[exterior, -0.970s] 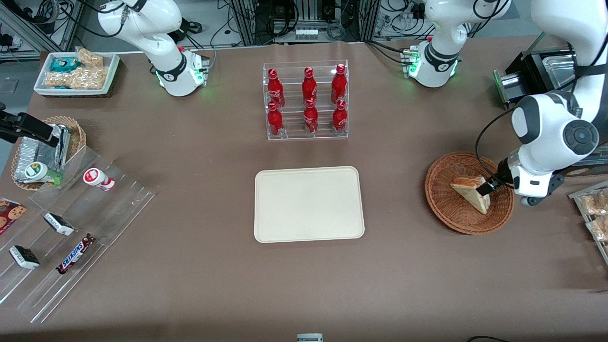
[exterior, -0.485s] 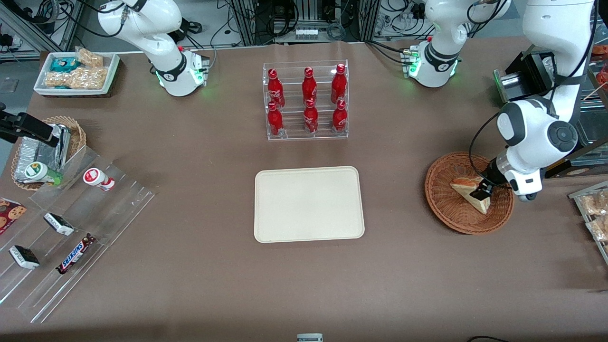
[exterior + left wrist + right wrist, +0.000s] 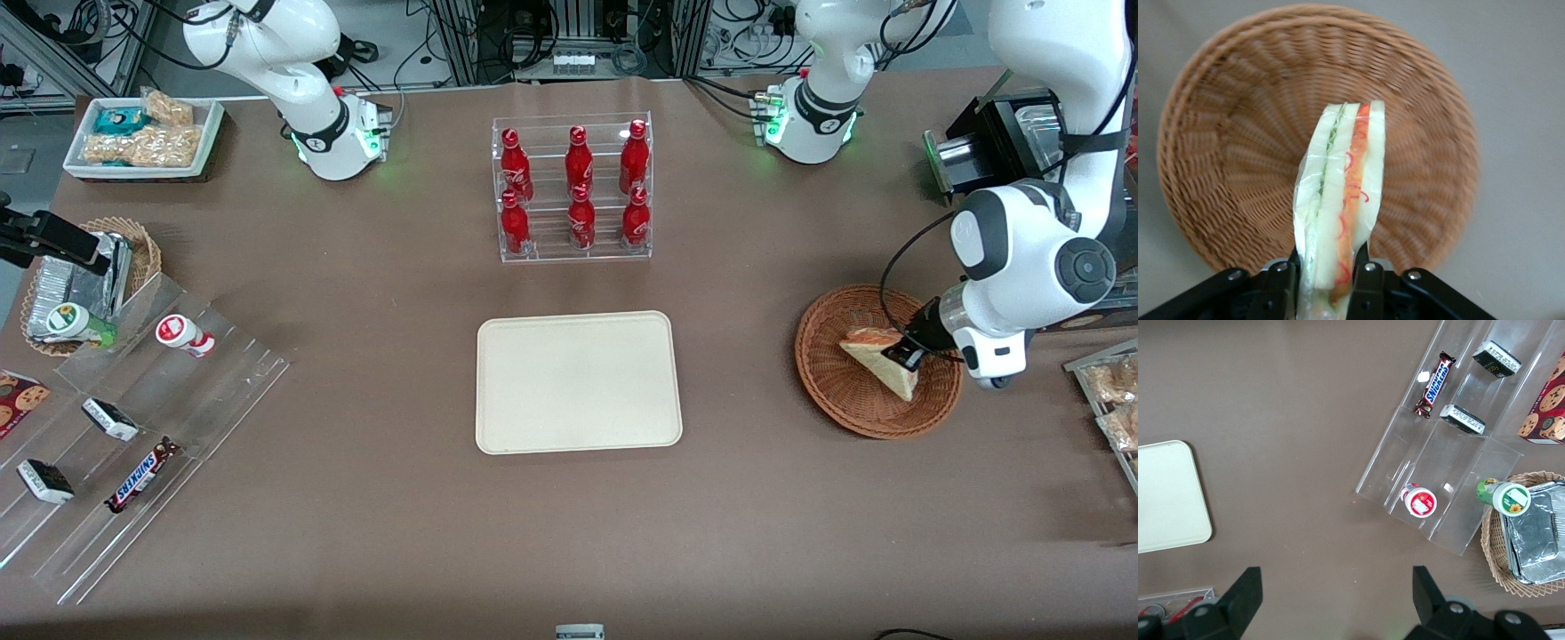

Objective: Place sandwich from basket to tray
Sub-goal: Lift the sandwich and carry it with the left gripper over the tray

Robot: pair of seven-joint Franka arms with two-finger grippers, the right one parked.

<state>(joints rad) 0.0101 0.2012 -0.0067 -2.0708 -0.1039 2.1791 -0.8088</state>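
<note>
One sandwich [image 3: 880,357] is what we have before us, a wedge of pale bread in clear wrap, and it sits over the reddish-brown wicker basket [image 3: 836,391] at the working arm's end of the worktop [image 3: 569,533]. In the wrist view the sandwich [image 3: 1341,200] stands on edge, its long axis running straight away from the tool [image 3: 1323,277], with a red-orange stripe and a thin green line between the white slices. We see the tool [image 3: 905,356] clamped on the sandwich's near end, one dark finger [image 3: 1281,287] on each side of the wrap. The basket [image 3: 1238,167] fills the view under it. Compared with a second ago, the sandwich has hardly shifted in the basket, while the arm's big white joint has swung in half a second ago and back out. The cream tray [image 3: 578,382] lies bare in the middle of the worktop, well apart from the basket.
</note>
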